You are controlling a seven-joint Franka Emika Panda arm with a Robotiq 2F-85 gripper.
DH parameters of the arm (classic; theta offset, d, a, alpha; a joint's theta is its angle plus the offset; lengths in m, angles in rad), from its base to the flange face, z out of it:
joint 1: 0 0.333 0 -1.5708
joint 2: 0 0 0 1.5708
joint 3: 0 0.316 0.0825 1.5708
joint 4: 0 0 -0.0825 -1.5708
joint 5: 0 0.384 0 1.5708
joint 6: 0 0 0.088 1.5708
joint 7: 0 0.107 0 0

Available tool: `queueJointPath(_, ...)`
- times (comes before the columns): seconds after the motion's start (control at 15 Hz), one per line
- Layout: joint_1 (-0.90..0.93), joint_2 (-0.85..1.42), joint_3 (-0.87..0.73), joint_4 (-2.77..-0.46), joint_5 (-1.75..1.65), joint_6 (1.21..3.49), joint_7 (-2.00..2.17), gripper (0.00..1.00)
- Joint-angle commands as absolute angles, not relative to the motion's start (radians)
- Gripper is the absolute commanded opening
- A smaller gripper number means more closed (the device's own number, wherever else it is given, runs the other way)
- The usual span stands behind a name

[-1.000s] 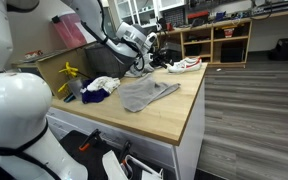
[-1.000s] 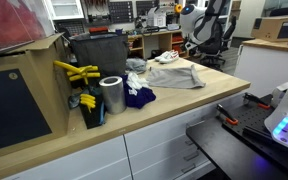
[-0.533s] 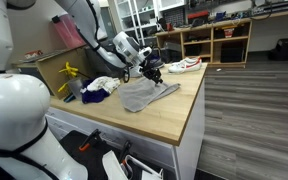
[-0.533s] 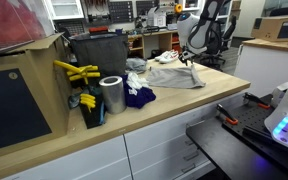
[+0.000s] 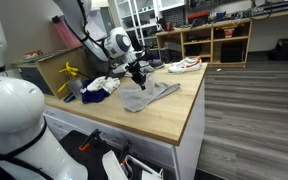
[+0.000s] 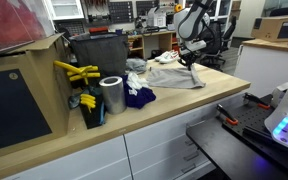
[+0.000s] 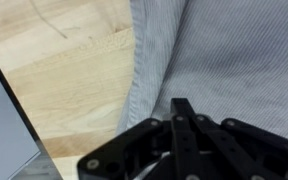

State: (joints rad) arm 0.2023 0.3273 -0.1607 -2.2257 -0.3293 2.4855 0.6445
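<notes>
The tool (image 7: 181,104) is closed. In the wrist view its two dark fingers (image 7: 187,128) stand pressed together in the lower middle of the frame, with no gap between the tips. The tips hover a little above the grey striped cloth (image 7: 234,60), close to its left hem. Whether a fold of the fabric is caught between them cannot be told.

The cloth fills the right part of the wrist view. Bare pale wood of the desk (image 7: 69,70) shows to the left of it.

In an exterior view the arm comes in from the upper left and the tool (image 5: 139,78) points down at the far-left part of the grey cloth (image 5: 152,93). The cloth lies spread, slightly rumpled, near the middle of the wooden desk (image 5: 169,120). Left of it a white cloth (image 5: 104,83) and a dark blue cloth (image 5: 95,96) lie bunched together. A white sneaker (image 5: 185,65) rests at the far end of the desk, above and to the right of the tool.

In an exterior view from the opposite end, the tool (image 6: 192,63) hovers over the far edge of the grey cloth (image 6: 179,76) in the upper right of the frame. The blue cloth (image 6: 139,97) lies at centre, just beside a metal can (image 6: 111,95). Yellow-handled tools (image 6: 76,72) lie left of the can, and a dark bin (image 6: 96,55) stands behind it.
</notes>
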Motion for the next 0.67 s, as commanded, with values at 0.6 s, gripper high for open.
queueJointPath(0.6,0.148,0.301,-0.182,-2.302,-0.444,2.425,0.667,0.0)
